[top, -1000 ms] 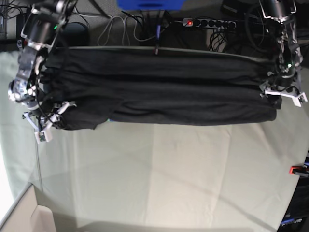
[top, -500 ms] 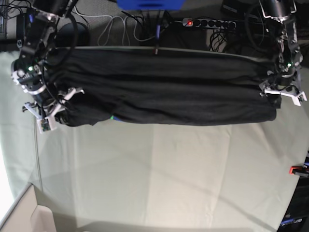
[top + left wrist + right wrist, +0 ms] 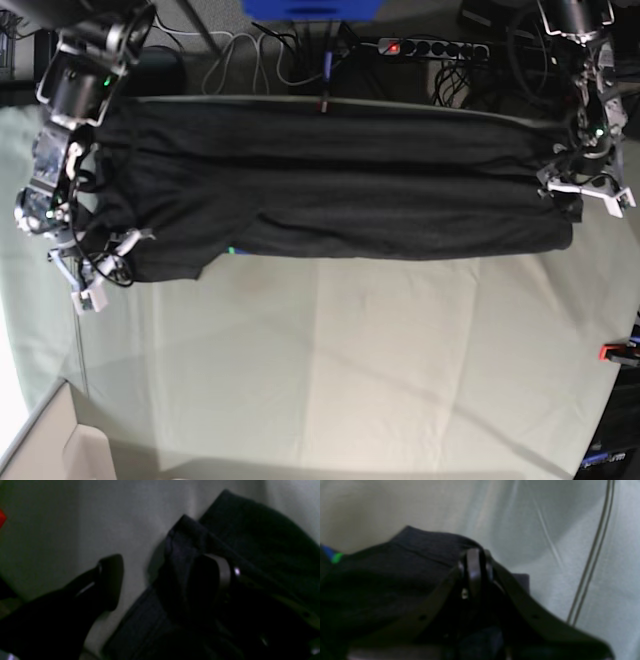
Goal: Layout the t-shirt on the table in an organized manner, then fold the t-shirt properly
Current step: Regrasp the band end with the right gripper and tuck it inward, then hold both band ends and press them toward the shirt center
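Fold step | our right tool (image 3: 475,562) pinches t-shirt (image 3: 330,190) hem | left tool (image 3: 165,580) spread, one finger on cloth | stretched flat along desk (image 3: 350,370)

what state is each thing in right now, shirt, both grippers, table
t-shirt: stretched sideways in a long folded band along the table's far edge
left gripper: open, one finger pressed on the shirt's end
right gripper: shut on the shirt's other end
table: covered in creased pale cloth
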`<state>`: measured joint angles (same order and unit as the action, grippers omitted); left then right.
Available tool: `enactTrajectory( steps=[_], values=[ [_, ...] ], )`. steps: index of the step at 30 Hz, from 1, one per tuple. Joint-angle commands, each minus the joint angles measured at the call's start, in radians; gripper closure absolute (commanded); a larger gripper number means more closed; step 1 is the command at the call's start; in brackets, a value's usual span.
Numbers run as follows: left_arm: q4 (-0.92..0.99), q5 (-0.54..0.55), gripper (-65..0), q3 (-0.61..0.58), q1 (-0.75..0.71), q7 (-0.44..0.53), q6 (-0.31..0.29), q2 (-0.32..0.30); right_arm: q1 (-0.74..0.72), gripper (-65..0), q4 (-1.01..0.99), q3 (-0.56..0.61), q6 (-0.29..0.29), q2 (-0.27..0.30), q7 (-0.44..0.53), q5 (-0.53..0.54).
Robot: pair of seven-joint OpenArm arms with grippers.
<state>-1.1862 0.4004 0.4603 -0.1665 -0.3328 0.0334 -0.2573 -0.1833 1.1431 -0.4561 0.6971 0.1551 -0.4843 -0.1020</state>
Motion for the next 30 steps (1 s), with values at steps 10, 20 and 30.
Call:
enactTrajectory(
  steps=[10,20,30],
  values=[
    [-0.018,-0.002,-45.4,0.002,0.011,0.022,0.003,-0.015,-0.061,0.0,-0.068,0.000,0.001,0.030,0.022,0.017],
    [-0.013,-0.002,-45.4,0.005,0.015,0.022,0.003,-0.015,0.077,0.0,0.269,-0.003,0.001,-0.048,0.022,0.020],
    [-0.013,-0.002,-45.4,0.005,0.018,0.022,0.003,-0.015,0.218,0.0,0.495,-0.194,0.001,-0.168,0.014,0.018]
  ],
)
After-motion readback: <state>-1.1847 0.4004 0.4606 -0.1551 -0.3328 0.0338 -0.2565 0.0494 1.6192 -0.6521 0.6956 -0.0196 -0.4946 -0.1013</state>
